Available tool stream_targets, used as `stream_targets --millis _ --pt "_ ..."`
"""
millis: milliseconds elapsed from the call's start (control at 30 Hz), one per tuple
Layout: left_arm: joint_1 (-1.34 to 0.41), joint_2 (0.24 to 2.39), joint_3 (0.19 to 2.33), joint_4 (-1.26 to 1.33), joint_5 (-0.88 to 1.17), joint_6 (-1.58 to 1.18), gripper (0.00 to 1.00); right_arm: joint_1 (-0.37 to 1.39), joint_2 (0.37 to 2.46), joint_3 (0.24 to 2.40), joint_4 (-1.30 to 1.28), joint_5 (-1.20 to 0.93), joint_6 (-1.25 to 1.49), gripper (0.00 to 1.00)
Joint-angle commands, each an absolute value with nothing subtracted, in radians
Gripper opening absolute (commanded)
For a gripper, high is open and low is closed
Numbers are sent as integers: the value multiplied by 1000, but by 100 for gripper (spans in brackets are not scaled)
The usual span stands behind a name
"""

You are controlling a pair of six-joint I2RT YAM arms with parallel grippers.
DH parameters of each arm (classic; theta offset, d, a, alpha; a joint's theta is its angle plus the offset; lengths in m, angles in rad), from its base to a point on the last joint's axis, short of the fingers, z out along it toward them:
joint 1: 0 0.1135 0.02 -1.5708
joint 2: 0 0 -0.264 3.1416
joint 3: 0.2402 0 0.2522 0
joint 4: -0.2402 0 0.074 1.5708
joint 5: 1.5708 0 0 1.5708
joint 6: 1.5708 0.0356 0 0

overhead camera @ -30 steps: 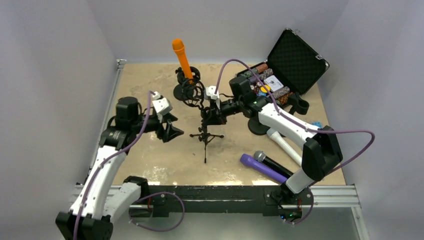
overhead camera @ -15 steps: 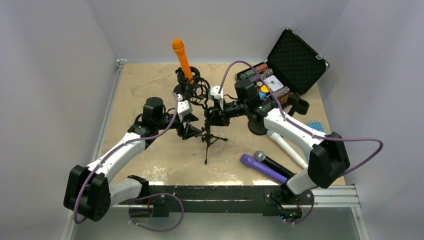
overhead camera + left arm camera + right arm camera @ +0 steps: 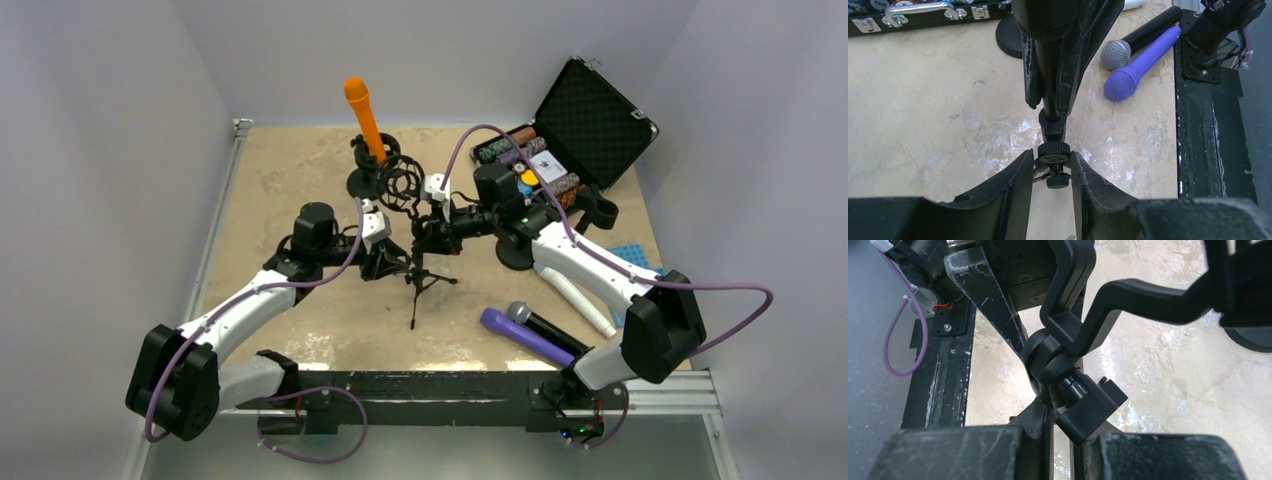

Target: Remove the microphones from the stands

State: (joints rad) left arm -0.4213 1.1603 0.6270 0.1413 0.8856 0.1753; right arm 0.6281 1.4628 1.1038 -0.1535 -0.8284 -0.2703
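An orange microphone (image 3: 362, 118) stands upright in a round-based stand (image 3: 363, 183) at the back, with neither gripper on it. In front of it is a small black tripod stand (image 3: 417, 283) with an empty ring-shaped shock mount (image 3: 401, 186). My right gripper (image 3: 426, 238) is shut on the tripod stand's upper joint (image 3: 1083, 407). My left gripper (image 3: 398, 262) has come in from the left. Its fingertips (image 3: 1024, 165) close in on the stand's round knob (image 3: 1053, 151) low on the post.
A purple microphone (image 3: 525, 336), a black one with a silver head (image 3: 545, 325) and a white one (image 3: 575, 290) lie at the front right. Another round-based stand (image 3: 517, 255) and an open black case (image 3: 590, 110) stand at the back right.
My left arm has swung in from the left to the tripod stand, and its jaws have narrowed around the knob. My right gripper has shifted slightly right with the stand.
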Motion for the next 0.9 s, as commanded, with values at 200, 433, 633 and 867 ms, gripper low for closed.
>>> stream_targets --millis 200,433,633,867 --pt "-462 1156 573 284 857 77 41 630 1468 1057 -311 -715 -221 0" --pt "-470 1166 557 348 800 -14 43 633 1464 1052 -314 -715 -222 0" --pt "-471 1167 558 339 800 -30 37 633 1471 1056 -317 -716 -221 0" --pt "-471 1179 572 356 842 -202 0 636 1463 1046 -304 -678 -236 0"
